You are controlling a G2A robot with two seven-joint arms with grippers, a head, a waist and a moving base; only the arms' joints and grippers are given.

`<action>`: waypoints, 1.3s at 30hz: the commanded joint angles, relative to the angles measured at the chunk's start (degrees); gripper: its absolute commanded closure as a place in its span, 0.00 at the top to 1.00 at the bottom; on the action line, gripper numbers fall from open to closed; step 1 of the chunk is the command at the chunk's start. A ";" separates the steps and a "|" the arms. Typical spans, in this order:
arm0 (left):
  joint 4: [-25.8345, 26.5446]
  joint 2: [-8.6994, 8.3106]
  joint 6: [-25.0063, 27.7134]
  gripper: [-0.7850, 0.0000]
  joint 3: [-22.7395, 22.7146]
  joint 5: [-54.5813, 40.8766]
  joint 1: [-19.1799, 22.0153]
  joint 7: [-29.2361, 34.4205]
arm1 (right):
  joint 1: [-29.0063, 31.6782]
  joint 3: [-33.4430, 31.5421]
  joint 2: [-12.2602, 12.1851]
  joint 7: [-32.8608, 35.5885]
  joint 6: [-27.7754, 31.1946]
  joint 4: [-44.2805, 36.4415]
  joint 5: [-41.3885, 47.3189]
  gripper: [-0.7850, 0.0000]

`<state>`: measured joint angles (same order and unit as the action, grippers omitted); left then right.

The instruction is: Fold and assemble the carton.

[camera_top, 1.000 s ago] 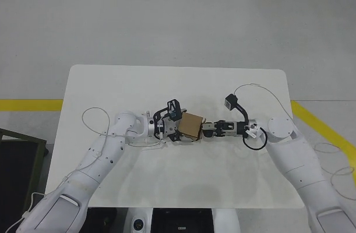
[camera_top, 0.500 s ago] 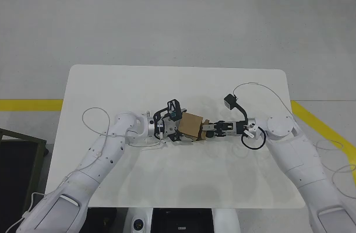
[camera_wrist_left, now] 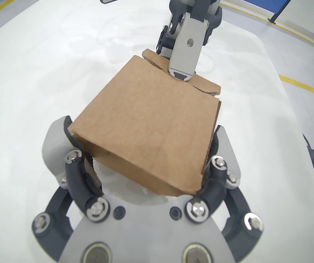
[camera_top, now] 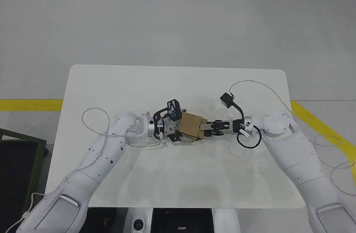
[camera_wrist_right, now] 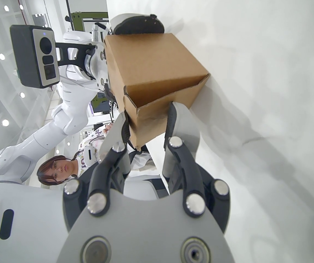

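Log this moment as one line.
carton: one end open | left gripper: open around carton | right gripper: at carton's end flap

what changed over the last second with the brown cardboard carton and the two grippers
The right gripper moved in towards the brown cardboard carton on the white table; its open fingers now straddle the end flap. Nothing was gripped or let go. The left gripper stayed open around the carton's other end, and the carton kept its place.
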<state>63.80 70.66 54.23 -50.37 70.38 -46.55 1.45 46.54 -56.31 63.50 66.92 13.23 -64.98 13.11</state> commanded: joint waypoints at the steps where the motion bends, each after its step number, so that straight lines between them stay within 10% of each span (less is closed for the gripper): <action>1: 0.03 -0.01 0.02 1.00 -0.02 0.02 -0.02 0.02 | -0.09 0.09 0.05 -0.15 -0.06 0.11 -0.02 0.29; 30: -0.01 -0.11 0.35 1.00 -0.26 -0.13 -0.23 0.31 | 1.98 -3.42 -0.69 0.74 0.72 0.24 3.71 0.44; 39: -0.06 -0.18 0.30 1.00 -0.42 -0.17 -0.33 0.47 | 3.68 -6.08 -1.62 0.19 0.45 -0.95 3.11 0.00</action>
<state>63.71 70.48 54.53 -50.78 70.23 -46.88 1.89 50.08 -62.26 61.94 67.16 13.81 -65.80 16.31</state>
